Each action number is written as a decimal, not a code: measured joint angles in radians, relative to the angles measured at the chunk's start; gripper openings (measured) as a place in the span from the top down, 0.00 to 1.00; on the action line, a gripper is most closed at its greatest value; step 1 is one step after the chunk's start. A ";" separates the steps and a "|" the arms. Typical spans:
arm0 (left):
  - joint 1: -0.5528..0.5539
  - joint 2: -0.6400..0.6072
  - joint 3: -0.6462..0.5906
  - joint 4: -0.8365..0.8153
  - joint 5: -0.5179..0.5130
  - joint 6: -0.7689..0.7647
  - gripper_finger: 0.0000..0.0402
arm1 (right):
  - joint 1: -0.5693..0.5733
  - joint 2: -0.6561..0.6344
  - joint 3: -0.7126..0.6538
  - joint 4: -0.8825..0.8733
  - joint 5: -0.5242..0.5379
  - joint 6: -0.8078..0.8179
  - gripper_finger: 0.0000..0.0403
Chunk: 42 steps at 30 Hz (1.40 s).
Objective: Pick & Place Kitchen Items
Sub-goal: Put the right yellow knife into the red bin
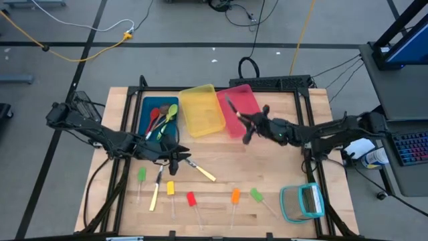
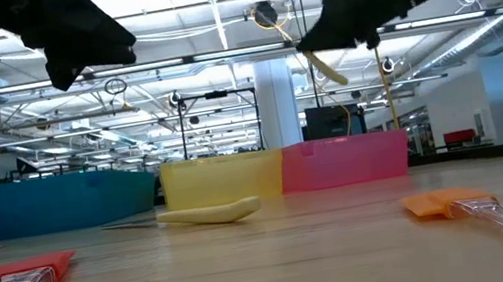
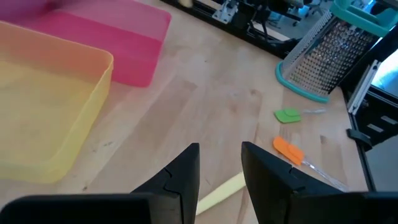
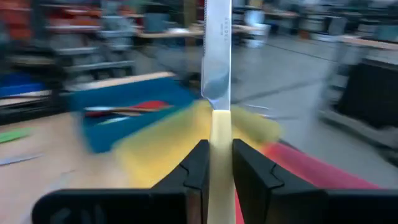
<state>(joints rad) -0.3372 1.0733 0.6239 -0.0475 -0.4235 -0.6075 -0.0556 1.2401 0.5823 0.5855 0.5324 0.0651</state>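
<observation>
Closest to the low camera, a red-headed clear-handled stick (image 2: 20, 276) and an orange-headed clear-handled stick (image 2: 449, 203) lie on the wooden desk (image 2: 270, 259). Behind them a yellow-handled knife (image 2: 210, 213) rests flat before the yellow plastic bin (image 2: 222, 180). Above the pink plastic bin (image 1: 239, 107), the right gripper (image 4: 216, 165) has its fingers clenched on the handle of a second yellow-handled knife (image 4: 216, 74), blade pointing away from the wrist. The left gripper (image 3: 219, 167) hovers over the desk knife's blade with fingers parted, grasping nothing. Red, green and brown spoons (image 1: 160, 119) sit in the blue plastic bin (image 1: 150, 106). A teal-framed metal grater (image 1: 302, 202) stands near the desk's right corner.
</observation>
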 joint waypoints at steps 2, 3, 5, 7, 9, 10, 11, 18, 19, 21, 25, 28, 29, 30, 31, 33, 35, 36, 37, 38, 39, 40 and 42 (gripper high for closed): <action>-0.001 0.000 0.000 0.000 -0.008 -0.001 0.70 | -0.061 0.027 0.000 -0.024 0.022 0.041 0.90; -0.001 0.000 0.000 0.000 -0.010 -0.001 0.70 | -0.091 0.046 0.000 -0.035 0.021 0.073 0.89; -0.001 0.000 0.000 0.000 -0.011 0.000 0.70 | -0.145 0.086 0.000 -0.059 0.017 0.143 0.89; -0.001 0.000 0.000 0.000 -0.012 0.000 0.70 | -0.188 0.129 0.000 -0.075 0.001 0.186 0.89; -0.001 0.000 0.000 0.000 -0.017 0.005 0.70 | -0.227 0.171 0.000 -0.077 -0.045 0.210 0.89; -0.001 0.000 0.000 0.000 -0.023 0.011 0.70 | -0.245 0.190 0.002 -0.082 -0.067 0.218 0.89; -0.001 0.000 0.000 0.000 -0.027 0.020 0.70 | -0.263 0.209 0.017 -0.103 -0.086 0.221 0.89; 0.023 0.000 0.000 0.005 -0.044 0.049 0.70 | -0.344 0.297 0.224 -0.486 -0.144 0.227 0.89; 0.023 0.000 0.000 0.005 -0.045 0.053 0.70 | -0.352 0.309 0.249 -0.538 -0.148 0.245 0.89; 0.023 0.000 0.000 0.004 -0.044 0.061 0.70 | -0.367 0.333 0.285 -0.607 -0.184 0.297 0.89; 0.023 0.000 0.000 -0.002 -0.041 0.080 0.70 | -0.396 0.379 0.290 -0.621 -0.246 0.347 0.89; 0.023 0.000 0.000 -0.001 -0.041 0.090 0.70 | -0.417 0.430 0.290 -0.617 -0.246 0.382 0.89; 0.023 0.000 0.000 -0.001 -0.041 0.093 0.70 | -0.423 0.448 0.290 -0.618 -0.246 0.386 0.89; 0.023 0.000 0.000 -0.001 -0.041 0.100 0.70 | -0.430 0.463 0.290 -0.623 -0.246 0.388 0.89; 0.023 0.000 0.000 -0.001 -0.041 0.103 0.70 | -0.434 0.478 0.290 -0.623 -0.246 0.388 0.89; 0.023 0.000 0.000 -0.001 -0.041 0.110 0.70 | -0.442 0.500 0.291 -0.613 -0.245 0.404 0.89; 0.023 0.000 0.000 -0.001 -0.041 0.120 0.70 | -0.447 0.512 0.293 -0.610 -0.245 0.429 0.89; 0.023 0.000 0.000 -0.001 -0.041 0.128 0.70 | -0.448 0.515 0.294 -0.609 -0.248 0.436 0.89; 0.023 0.000 0.000 -0.001 -0.040 0.136 0.70 | -0.448 0.516 0.294 -0.609 -0.248 0.437 0.89; 0.023 0.000 0.000 -0.001 -0.040 0.140 0.70 | -0.447 0.515 0.294 -0.608 -0.245 0.435 0.88; 0.023 0.000 0.000 -0.001 -0.041 0.143 0.70 | -0.447 0.513 0.293 -0.607 -0.245 0.430 0.87; 0.023 0.000 0.000 -0.001 -0.040 0.148 0.70 | -0.447 0.509 0.293 -0.607 -0.245 0.421 0.86; 0.023 0.000 0.000 -0.001 -0.040 0.159 0.70 | -0.447 0.500 0.291 -0.609 -0.239 0.418 0.82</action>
<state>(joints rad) -0.3145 1.0733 0.6235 -0.0486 -0.4633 -0.4483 -0.5026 1.7404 0.8730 -0.0231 0.2932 0.4832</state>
